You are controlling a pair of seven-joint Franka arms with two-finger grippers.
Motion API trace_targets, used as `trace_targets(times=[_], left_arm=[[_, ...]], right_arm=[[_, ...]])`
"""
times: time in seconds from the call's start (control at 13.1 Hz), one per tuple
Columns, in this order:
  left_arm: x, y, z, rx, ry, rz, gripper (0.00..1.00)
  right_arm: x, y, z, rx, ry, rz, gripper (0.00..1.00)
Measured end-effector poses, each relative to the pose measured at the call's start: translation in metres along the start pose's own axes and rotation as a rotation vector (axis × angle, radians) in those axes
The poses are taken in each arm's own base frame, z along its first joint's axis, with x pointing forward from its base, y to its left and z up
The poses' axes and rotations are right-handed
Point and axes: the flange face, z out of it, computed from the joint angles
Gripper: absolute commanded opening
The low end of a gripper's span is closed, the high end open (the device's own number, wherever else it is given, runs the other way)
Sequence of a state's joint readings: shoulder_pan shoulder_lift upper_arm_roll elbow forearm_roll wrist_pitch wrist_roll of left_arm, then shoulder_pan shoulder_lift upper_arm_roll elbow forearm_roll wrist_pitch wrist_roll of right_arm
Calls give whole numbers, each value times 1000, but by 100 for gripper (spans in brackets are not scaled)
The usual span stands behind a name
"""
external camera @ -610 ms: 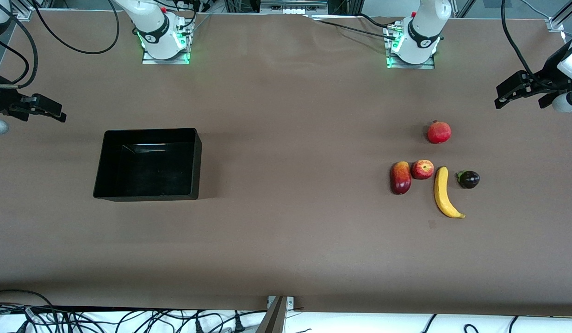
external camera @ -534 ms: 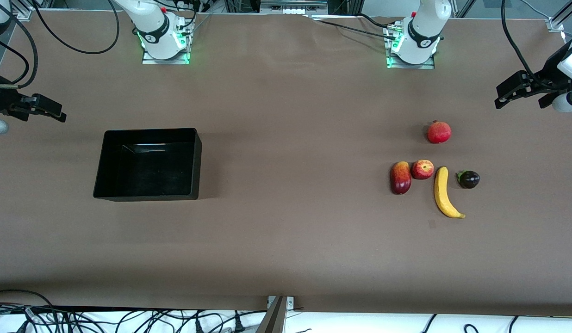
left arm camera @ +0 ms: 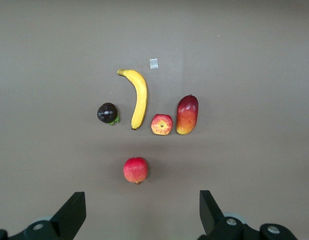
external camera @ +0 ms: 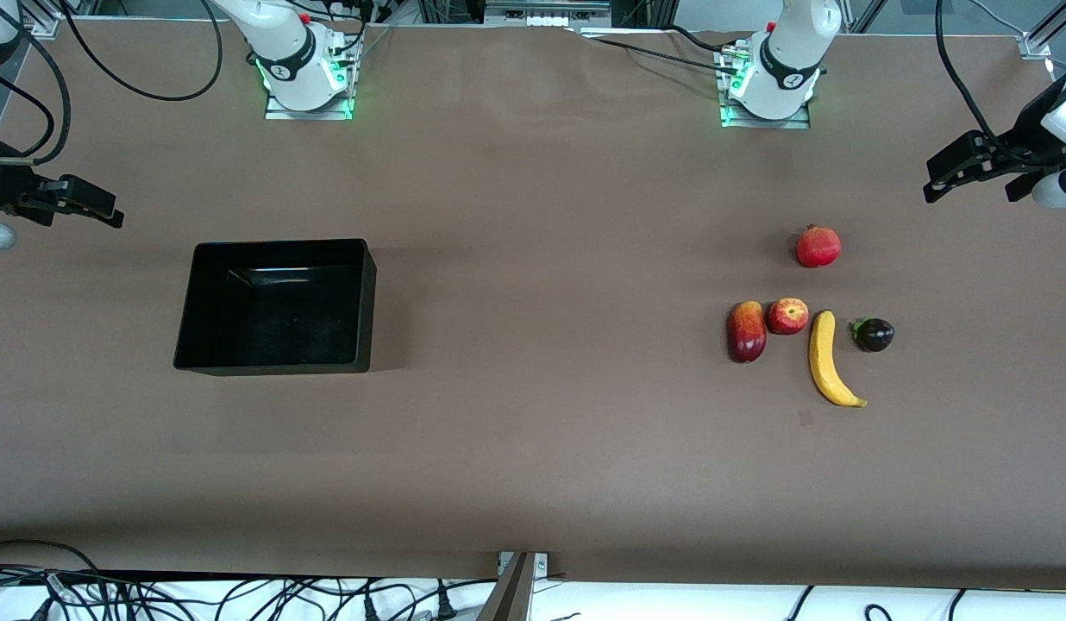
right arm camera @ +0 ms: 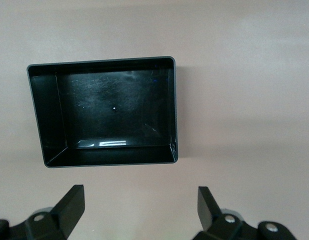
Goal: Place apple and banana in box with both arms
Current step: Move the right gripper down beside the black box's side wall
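Your left gripper (left arm camera: 139, 215) and right gripper (right arm camera: 139, 212) hang spread wide; streaky apple (external camera: 787, 316) sits beside the curved banana (external camera: 828, 360), glossy black box (external camera: 279, 252) empty.

Robot lab — bolted arm bases (external camera: 307, 79), cables (external camera: 240, 595)

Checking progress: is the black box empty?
Empty: the box shows only its bare black floor; apple and banana lie on the table.

The front camera is looking down from high across the tabletop (external camera: 533, 448), taking in both arm bases along the frame's top. The left wrist camera is facing straight down, sharing the banana (external camera: 829, 360) (left arm camera: 138, 97) with it; the right wrist camera, likewise downward, is sharing the box (external camera: 276, 307) (right arm camera: 102, 111).
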State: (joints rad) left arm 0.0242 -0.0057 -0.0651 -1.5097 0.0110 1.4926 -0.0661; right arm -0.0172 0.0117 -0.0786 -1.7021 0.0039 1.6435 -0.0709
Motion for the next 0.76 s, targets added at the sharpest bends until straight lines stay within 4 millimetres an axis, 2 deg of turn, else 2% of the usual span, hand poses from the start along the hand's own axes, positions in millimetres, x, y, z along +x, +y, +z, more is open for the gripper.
trace_targets(times=[0.23,0.38,0.53,0.76], left_arm=[[0,0,0,0,0,0,100],[0,0,0,0,0,0,100],[1,0,1,0,-2,0,100],[3,-1,4,0,-8,-1,100]], right_arm=[[2,0,4,-1,-9,0,100],[8,1,22,-7,-46,0,100],[20,3,61,-8,-104,3,100],[47,10,143,-18,-120,12,100]])
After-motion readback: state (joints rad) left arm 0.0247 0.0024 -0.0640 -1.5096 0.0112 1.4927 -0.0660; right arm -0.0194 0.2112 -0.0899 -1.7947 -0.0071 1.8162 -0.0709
